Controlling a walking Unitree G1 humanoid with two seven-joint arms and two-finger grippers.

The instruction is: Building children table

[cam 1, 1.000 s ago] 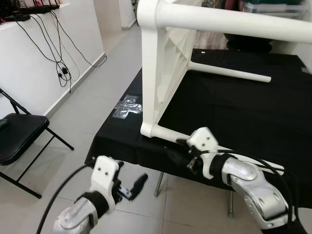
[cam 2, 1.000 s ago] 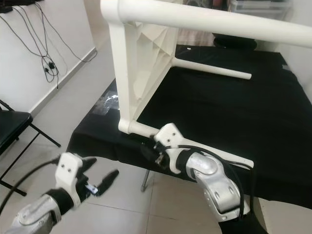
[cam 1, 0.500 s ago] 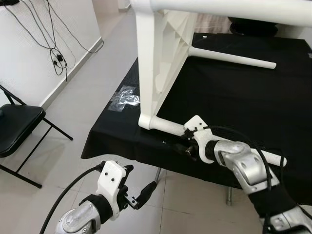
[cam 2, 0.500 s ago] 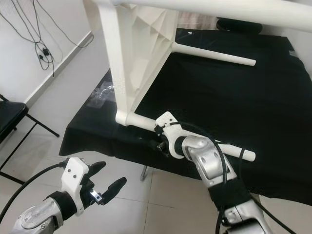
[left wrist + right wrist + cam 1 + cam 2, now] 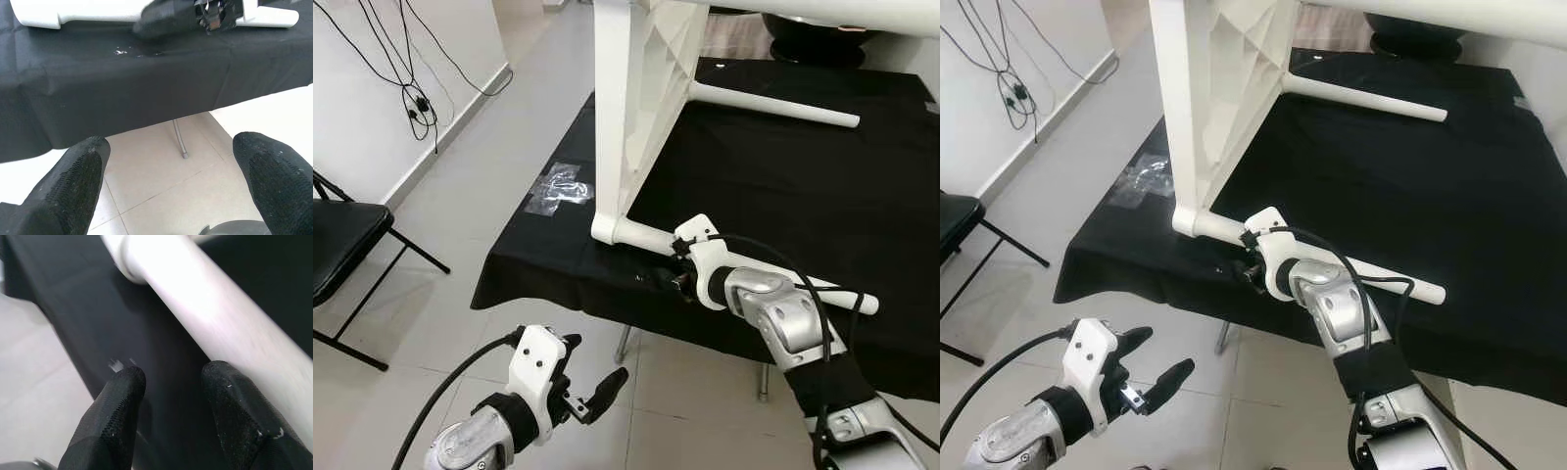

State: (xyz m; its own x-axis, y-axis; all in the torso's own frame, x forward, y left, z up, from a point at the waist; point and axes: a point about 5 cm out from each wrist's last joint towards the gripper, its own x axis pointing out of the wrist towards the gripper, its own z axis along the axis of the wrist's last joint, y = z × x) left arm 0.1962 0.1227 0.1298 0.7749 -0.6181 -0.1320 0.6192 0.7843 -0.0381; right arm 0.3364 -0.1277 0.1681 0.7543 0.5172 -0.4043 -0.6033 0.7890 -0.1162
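Observation:
A white children's table (image 5: 636, 108) lies on its side on a black-clothed table (image 5: 783, 196). One white leg (image 5: 641, 238) runs along the near edge, and another leg (image 5: 773, 103) lies further back. My right gripper (image 5: 675, 282) is at the cloth just in front of the near leg, close to its joint. It is open; its fingers (image 5: 117, 416) have only black cloth between them, with the leg (image 5: 195, 303) just beyond. My left gripper (image 5: 597, 392) hangs low over the floor in front of the table, open and holding nothing (image 5: 171, 166).
Clear tape lies on the cloth's left corner. A black folding chair (image 5: 342, 245) stands on the tiled floor at the left. Cables (image 5: 411, 88) hang down the white wall. A metal table leg (image 5: 180, 142) shows under the cloth.
My right arm has reached forward, bringing its gripper down beside the near leg's joint. The left gripper stays low and open. The camera has tilted down a little.

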